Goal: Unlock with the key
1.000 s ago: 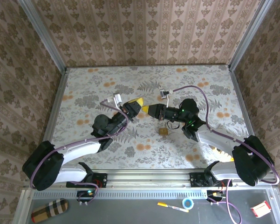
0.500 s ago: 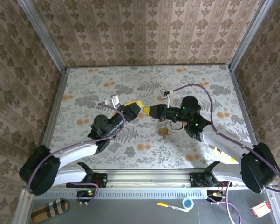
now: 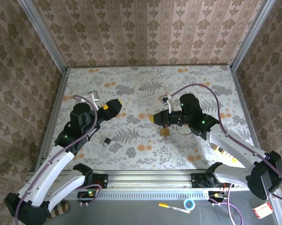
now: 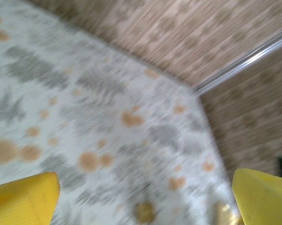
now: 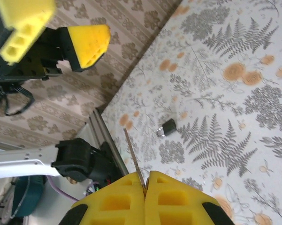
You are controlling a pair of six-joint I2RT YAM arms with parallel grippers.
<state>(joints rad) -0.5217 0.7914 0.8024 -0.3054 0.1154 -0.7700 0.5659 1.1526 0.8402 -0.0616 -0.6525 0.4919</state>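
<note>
What looks like the key [image 5: 133,157], a thin blade seen edge-on, is pinched in the right gripper [image 3: 155,119] and sticks out past its tips. The padlock [image 3: 164,132] lies on the table [image 3: 187,89] well to the left of those fingers. The left gripper [image 3: 111,105] hangs spread wide, well apart.

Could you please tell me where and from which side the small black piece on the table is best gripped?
Probably across the dark body of the small black piece, from straight above: it lies flat on the table, and its silvery end looks too small to hold. The open left gripper seems nearer; the right gripper is shut on a thin metal strip.
</note>
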